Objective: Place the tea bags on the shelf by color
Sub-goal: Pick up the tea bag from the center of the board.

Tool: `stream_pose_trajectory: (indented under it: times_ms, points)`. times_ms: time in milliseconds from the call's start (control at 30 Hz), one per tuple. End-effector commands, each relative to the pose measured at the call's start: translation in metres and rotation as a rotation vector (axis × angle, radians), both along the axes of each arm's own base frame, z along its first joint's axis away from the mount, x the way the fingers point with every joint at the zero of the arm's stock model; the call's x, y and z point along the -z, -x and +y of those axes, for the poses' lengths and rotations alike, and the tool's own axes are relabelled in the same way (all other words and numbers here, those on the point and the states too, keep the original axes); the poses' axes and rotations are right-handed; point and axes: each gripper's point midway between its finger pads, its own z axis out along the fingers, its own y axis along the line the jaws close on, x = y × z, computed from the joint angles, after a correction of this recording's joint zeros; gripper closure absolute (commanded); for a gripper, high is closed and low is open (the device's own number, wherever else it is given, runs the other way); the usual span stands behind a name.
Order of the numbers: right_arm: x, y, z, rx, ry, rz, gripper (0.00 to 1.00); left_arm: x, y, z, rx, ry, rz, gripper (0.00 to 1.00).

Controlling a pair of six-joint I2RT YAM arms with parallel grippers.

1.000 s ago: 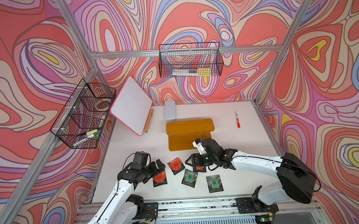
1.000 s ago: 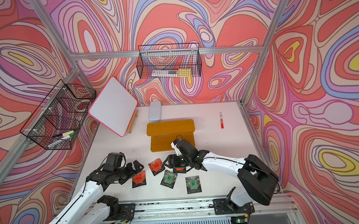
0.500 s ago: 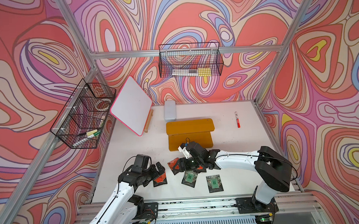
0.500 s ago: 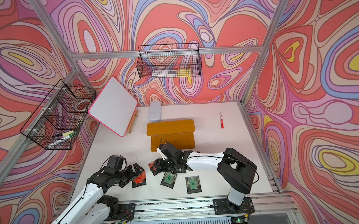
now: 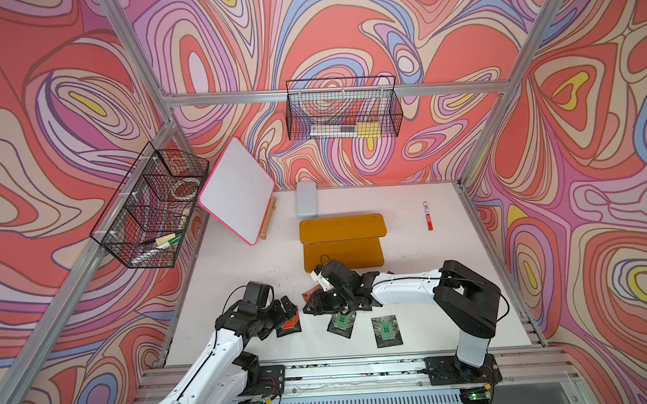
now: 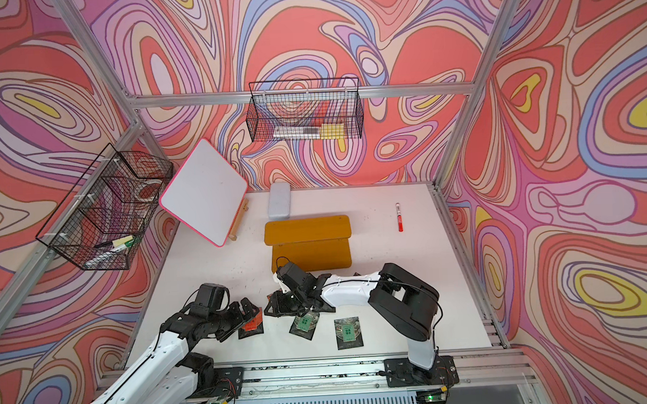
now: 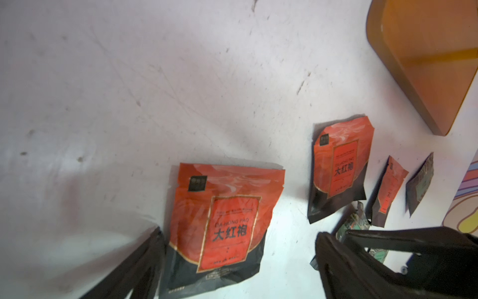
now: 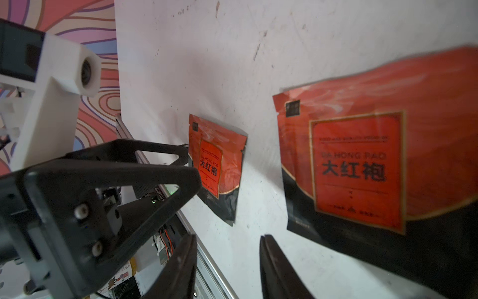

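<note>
right hand (image 8: 227, 240) has swung left beside a red tea bag (image 8: 362, 168), parted less than left hand (image 7: 238, 235); pinch its edge squarely.

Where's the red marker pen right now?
In both top views the red marker pen lies on the white table, apart from the shelf, off its right end, toward the right wall.
</note>
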Motion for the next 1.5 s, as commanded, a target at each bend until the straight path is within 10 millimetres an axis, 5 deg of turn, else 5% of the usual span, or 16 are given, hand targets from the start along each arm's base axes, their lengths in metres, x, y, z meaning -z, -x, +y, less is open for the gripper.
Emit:
stream_pose_trajectory:
  times_ms: [0,567,967,1467]
  points:
    - [0.0,0.003,0.005,0.004,0.003,0.013,0.59,0.005,0.003,-0.003,0.005,0.015,0.016,0.08]
    - [0.026,0.002,0.006,0.062,0.046,0.088,0.65,0.005,0.004,-0.007,0.0,0.049,0.0,0.16]
    - [0.03,-0.002,0.009,0.076,0.049,0.092,0.66,-0.008,0.002,-0.009,-0.002,0.074,-0.047,0.16]
    - [0.036,-0.003,0.009,0.084,0.071,0.101,0.66,0.0,0.002,-0.015,0.004,0.114,-0.044,0.16]
